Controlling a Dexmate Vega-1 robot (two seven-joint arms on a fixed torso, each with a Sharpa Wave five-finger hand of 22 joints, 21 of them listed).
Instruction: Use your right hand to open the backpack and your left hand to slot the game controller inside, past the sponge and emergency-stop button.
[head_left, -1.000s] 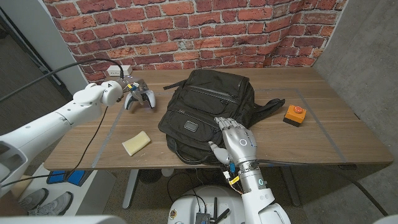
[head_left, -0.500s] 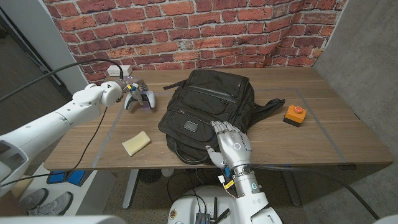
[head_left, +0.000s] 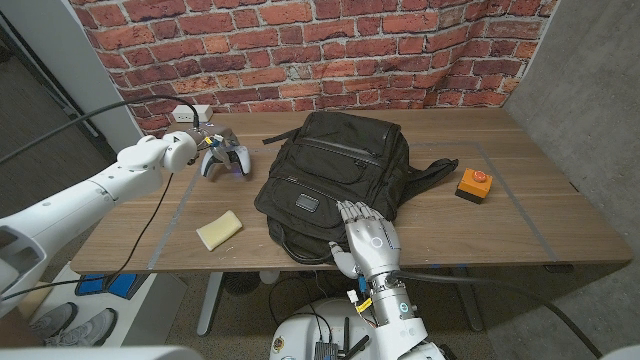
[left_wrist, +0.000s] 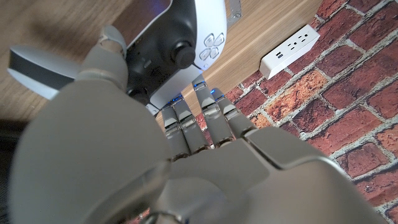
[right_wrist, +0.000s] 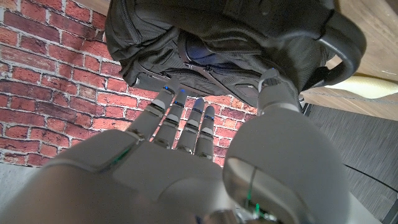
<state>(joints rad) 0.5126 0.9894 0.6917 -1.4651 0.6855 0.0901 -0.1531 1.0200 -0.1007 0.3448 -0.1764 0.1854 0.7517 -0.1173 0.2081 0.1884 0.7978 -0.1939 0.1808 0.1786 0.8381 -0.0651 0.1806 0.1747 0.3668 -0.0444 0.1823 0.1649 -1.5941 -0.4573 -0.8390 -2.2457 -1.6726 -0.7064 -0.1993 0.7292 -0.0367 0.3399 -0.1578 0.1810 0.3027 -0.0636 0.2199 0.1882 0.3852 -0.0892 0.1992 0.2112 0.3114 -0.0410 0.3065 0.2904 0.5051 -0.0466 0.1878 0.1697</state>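
Task status: early stage. The black backpack (head_left: 335, 182) lies flat at the middle of the wooden table (head_left: 560, 225), and I judge it not yet open enough for loading; no wide mouth shows from the head view. The white game controller (head_left: 224, 158) sits at the far left of the table, well apart from the backpack, and is not yet carried over. Both main steps therefore remain: opening the bag, then slotting the controller in.

My right hand (head_left: 366, 238) rests at the near edge of the backpack, fingers extended and slightly apart, holding nothing. My left hand (head_left: 196, 147) is at the controller; its fingers reach onto the body and the thumb curves around one grip, so I judge it is gripping the controller, though whether it is lifted off the table I cannot tell.

The yellow sponge (head_left: 219, 230) lies on the table between the controller and the backpack's near corner. The orange emergency-stop button (head_left: 474, 184) sits to the right, just beyond the backpack strap.

View differences: the right wrist view shows a zipper seam with a blue glow along the backpack (right_wrist: 236, 43), a detail the head view does not resolve. The left wrist view shows the controller (left_wrist: 180, 50) face, its thumbstick and buttons, plus a white power strip (left_wrist: 290, 48) against the brick wall.
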